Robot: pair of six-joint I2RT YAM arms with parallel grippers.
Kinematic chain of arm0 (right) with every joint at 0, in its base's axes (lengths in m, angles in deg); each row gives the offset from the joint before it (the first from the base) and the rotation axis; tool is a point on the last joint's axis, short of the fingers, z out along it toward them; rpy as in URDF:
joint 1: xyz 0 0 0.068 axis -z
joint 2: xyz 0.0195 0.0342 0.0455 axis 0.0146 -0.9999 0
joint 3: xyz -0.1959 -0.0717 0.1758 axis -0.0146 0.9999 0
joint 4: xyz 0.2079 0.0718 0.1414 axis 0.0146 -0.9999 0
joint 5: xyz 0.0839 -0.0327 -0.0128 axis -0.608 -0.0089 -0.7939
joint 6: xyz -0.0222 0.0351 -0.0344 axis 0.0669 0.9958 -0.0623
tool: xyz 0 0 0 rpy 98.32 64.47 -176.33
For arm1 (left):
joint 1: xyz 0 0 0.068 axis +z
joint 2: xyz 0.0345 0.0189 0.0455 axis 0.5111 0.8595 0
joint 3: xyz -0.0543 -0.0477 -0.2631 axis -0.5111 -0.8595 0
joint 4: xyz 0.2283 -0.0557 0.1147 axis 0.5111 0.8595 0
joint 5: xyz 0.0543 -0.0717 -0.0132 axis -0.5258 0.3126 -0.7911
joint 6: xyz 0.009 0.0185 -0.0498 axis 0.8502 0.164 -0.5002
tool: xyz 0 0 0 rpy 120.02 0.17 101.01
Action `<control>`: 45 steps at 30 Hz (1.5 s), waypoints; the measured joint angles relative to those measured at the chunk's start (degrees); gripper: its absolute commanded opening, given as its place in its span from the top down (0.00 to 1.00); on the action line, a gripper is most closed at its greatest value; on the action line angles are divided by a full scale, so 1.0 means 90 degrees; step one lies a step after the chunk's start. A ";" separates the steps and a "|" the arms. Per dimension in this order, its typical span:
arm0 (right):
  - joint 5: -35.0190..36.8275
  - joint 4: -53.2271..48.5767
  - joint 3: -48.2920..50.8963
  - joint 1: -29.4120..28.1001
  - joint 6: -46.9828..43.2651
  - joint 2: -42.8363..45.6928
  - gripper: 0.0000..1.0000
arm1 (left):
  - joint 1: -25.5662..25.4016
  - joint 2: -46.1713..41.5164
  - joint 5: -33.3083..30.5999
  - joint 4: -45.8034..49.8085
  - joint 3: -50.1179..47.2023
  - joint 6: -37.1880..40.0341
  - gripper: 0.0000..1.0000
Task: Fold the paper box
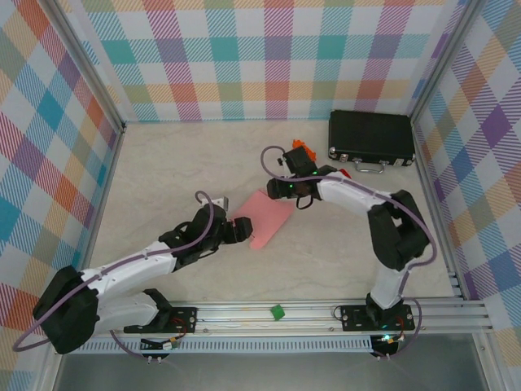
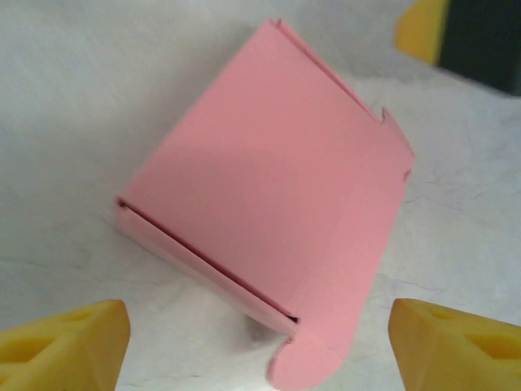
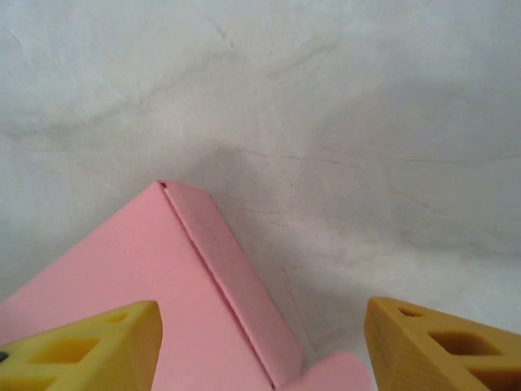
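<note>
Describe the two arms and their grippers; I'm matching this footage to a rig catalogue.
The left arm and right arm have white links, black joint housings and a looping purple cable each. The left gripper and right gripper carry yellow wedge-shaped fingers with recessed pockets.

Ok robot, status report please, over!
Left gripper open, right gripper open, neither gripping. Pink paper box lying on table between them. Far back, black case, nothing blocking. Over.

paper box (image 3: 122, 285): partly covered by the grippers | green bit (image 1: 278, 311): too small to identify
</note>
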State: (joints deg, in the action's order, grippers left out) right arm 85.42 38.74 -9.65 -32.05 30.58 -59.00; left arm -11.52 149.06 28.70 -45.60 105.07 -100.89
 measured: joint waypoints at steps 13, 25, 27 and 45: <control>-0.1246 0.1098 0.2815 0.0211 0.1530 0.1936 0.30 | 0.1270 0.1591 0.0571 -0.0100 0.0952 0.2259 0.24; -0.2203 0.3407 0.4041 0.0124 0.2902 0.1770 0.30 | 0.1583 0.3016 0.1770 -0.0743 0.1557 0.2606 0.43; -0.2290 0.3628 0.4039 0.0114 0.2941 0.1605 0.31 | 0.1583 0.3128 0.1889 -0.0782 0.1557 0.2523 0.47; -0.2319 0.3446 0.2662 0.0117 0.2499 0.0335 0.32 | 0.1248 0.2089 0.2166 -0.0962 0.0512 0.1139 0.51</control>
State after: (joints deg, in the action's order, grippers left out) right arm 64.54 69.76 14.31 -31.00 53.07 -55.98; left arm -0.29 167.85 48.19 -54.26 109.68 -90.64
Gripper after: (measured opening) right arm 0.680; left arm 0.487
